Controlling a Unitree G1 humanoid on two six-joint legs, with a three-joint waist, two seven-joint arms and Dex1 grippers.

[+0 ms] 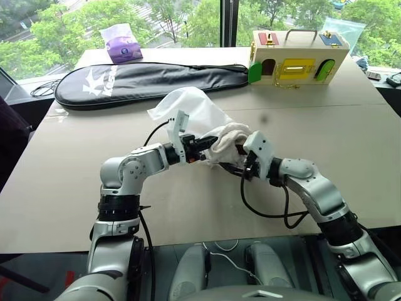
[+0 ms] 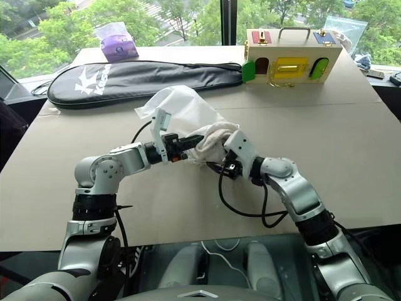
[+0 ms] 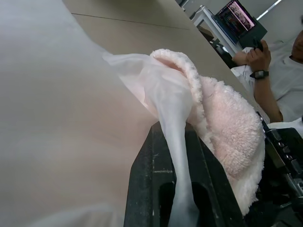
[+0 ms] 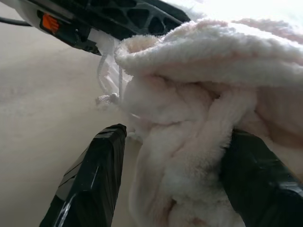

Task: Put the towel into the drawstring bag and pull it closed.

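Sheer white fabric of the drawstring bag (image 1: 191, 106) is being pinched at its mouth by the fully closed left claw (image 1: 202, 146), above the surface (image 1: 351, 144). Right claw (image 4: 175, 184) is standing spread around the towel (image 1: 227, 143), not yet gripping it between both fingers at the bag mouth, partly inside
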